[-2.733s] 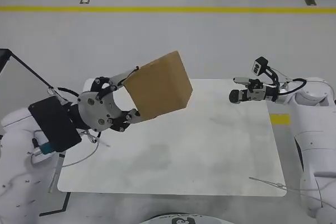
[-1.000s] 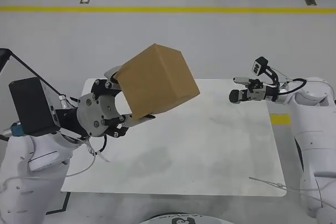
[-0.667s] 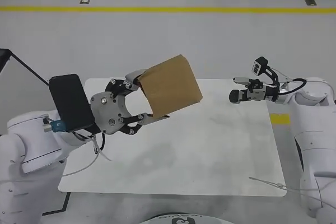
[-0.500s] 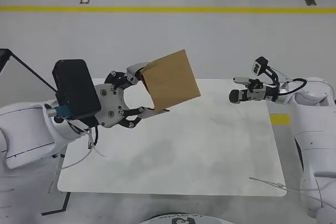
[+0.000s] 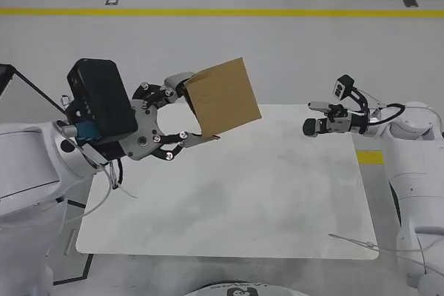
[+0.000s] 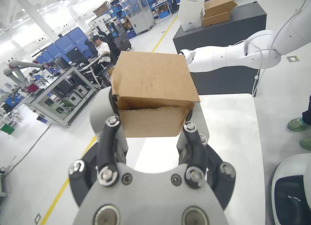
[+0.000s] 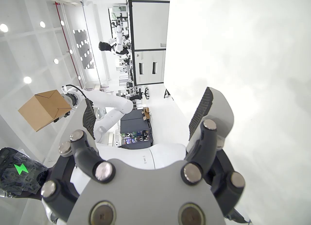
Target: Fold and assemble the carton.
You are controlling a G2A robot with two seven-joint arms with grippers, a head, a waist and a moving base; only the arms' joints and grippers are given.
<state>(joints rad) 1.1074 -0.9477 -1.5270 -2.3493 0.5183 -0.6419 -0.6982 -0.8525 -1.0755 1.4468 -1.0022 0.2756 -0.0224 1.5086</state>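
**Item: brown carton, being held aloft in the left arm's grasp**

Location: the carton (image 5: 222,96) is hanging tilted in the air over the middle of the table's far edge, touching no surface.

Hold: the left gripper (image 5: 194,109) is clenching it at the flap end, its fingers (image 6: 99,112) pressing on opposite side walls. This grip is probably bracing the box square while leaving the other faces free.

Condition: at the gripped end an outer flap is overhanging an inner one. A dark gap is showing between them, so that end is likely not fully closed, though the angle is making this hard to confirm.

Second arm: the right gripper (image 5: 308,127) is hovering well apart, near the table's far right corner. Its jaws are spread and holding nothing, seemingly placed to press flaps once the carton is presented.

Markings: the carton's visible faces are showing plain brown board, with no label or lettering I can make out.
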